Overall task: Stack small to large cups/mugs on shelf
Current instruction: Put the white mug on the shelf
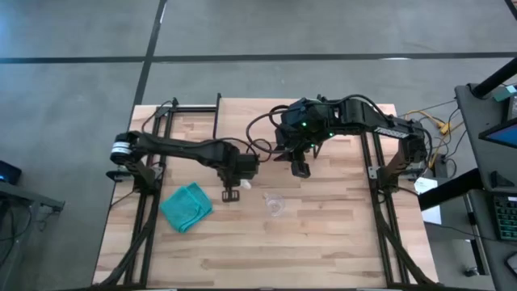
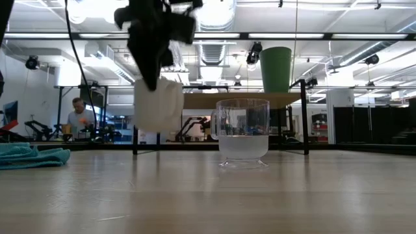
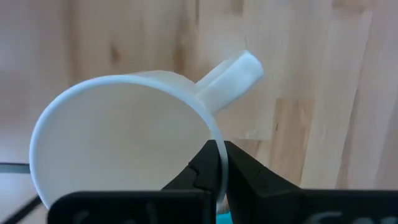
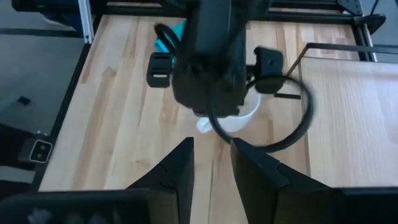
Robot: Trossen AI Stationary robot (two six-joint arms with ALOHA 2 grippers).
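My left gripper [image 1: 241, 179] is shut on the white mug [image 2: 158, 104] and holds it above the table's middle. The clear glass cup [image 2: 242, 133] stands on its base on the tabletop, just right of the mug; it also shows in the high view [image 1: 275, 203]. The green cup [image 2: 276, 68] stands upright on the shelf [image 2: 247, 99] at the table's far side. My right gripper [image 4: 211, 155] is open and empty, and hovers high above the table's middle, behind the glass cup. My left gripper pinches the mug's rim [image 3: 219, 138], one finger inside the mug and one outside, beside the handle [image 3: 230, 78]. The fingers come from above, pointing down. The mug hangs below them, slightly tilted, mouth up, clear of the table.
A crumpled teal cloth [image 1: 186, 206] lies on the tabletop at the left. Black frame rails [image 1: 145, 210] run along the table's left and right sides. Bare wood [image 1: 266, 250] fills the near half. A person [image 2: 79, 117] sits far off in the room.
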